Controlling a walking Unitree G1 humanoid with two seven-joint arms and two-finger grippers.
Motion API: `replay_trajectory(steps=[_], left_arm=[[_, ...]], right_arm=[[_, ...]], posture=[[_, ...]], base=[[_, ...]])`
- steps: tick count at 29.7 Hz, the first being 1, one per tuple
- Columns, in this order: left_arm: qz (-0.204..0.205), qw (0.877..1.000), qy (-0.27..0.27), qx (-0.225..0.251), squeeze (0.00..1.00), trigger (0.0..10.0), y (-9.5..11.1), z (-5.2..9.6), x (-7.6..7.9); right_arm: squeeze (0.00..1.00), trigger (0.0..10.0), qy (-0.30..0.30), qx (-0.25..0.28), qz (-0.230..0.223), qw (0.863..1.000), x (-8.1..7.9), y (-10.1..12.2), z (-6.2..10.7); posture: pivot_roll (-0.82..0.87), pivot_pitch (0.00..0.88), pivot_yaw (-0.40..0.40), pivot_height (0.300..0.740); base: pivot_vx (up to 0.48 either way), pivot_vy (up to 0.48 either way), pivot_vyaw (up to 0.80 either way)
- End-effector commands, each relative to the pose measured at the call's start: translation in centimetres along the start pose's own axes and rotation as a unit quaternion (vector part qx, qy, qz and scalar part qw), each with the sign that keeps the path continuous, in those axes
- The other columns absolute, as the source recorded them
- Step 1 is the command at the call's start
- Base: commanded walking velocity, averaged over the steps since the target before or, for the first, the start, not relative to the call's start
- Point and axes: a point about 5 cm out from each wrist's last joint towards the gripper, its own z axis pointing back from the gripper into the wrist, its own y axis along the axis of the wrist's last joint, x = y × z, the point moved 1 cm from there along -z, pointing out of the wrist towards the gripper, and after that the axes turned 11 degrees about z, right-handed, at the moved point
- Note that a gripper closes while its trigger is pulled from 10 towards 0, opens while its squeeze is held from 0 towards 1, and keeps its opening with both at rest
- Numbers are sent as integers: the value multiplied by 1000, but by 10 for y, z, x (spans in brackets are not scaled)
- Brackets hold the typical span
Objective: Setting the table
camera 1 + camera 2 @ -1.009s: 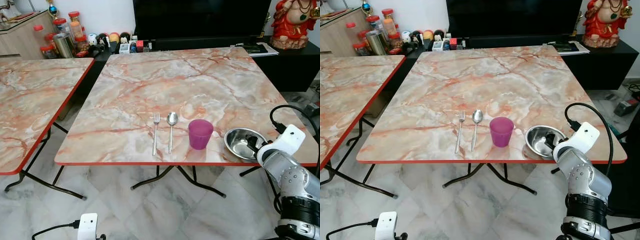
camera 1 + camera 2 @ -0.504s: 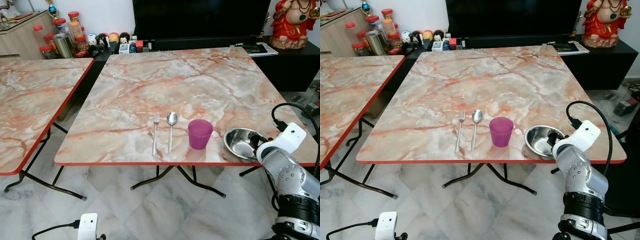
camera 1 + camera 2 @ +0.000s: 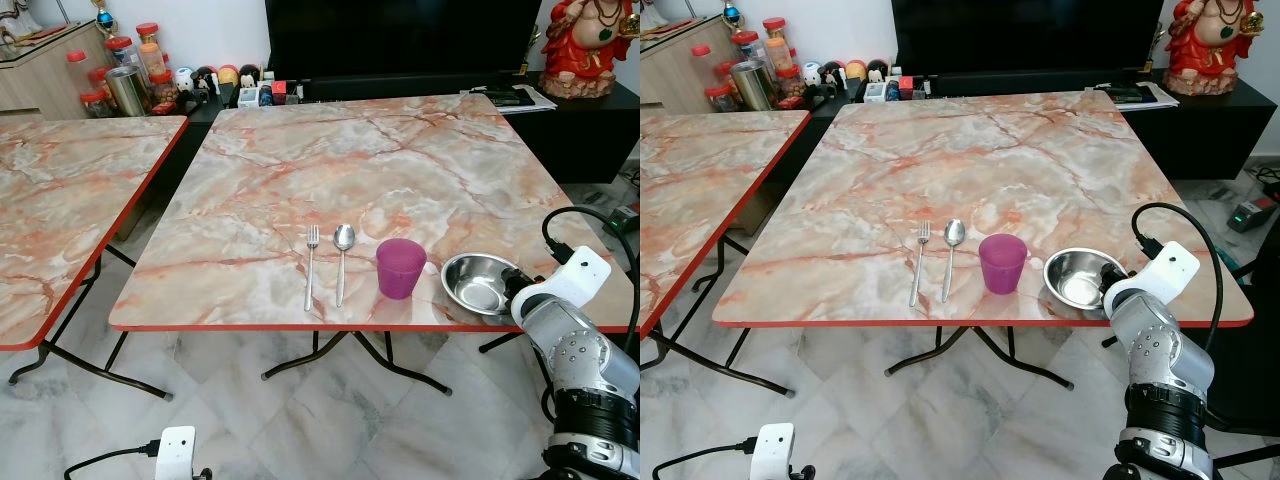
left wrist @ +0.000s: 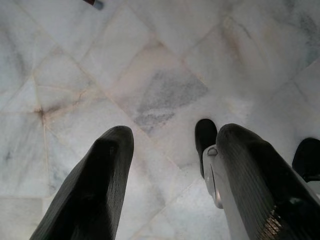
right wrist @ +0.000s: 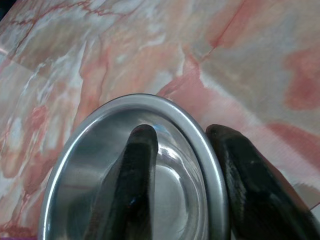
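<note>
Steel bowl (image 3: pixel 478 283) sits near the table (image 3: pixel 380 170) front edge, just beside the purple cup (image 3: pixel 400 268). Your right gripper (image 5: pixel 182 165) has its jaws open astride the rim (one finger inside). Slide further left and you'll likely topple the cup; left gripper (image 4: pixel 170 170) hangs spread apart.

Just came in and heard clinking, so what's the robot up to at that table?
It is setting the table. Its right gripper straddles the rim of a steel bowl, one finger inside and one outside, near the front right corner of the marble table. A purple cup stands just left of the bowl, then a spoon and a fork. The left gripper hangs idle over the floor.
</note>
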Motion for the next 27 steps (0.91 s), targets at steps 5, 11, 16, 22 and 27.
replay_trajectory(steps=[5,11,16,22,27], left_arm=[[3,1000,6,-13,0,10000,-4,0,3],[0,1000,8,-13,0,10000,-5,0,3],[1,1000,14,-12,0,10000,-5,1,-8],[-1,1000,16,-9,0,10000,-3,1,-12],[-2,1000,18,-8,0,10000,-3,1,-12]], right_arm=[[0,0,-10,10,-6,1000,-1,3,-1],[0,0,-45,34,-14,998,10,12,-1],[0,0,-78,80,-15,994,18,28,2],[0,0,-48,163,-52,984,8,51,8],[0,10000,-2,209,-80,975,-6,64,12]], posture=[[-78,0,70,740],[-80,0,73,740],[-79,0,72,740],[-81,0,75,740],[-77,0,76,740]], base=[[0,0,0],[0,0,0],[0,0,0],[0,0,0],[0,0,0]])
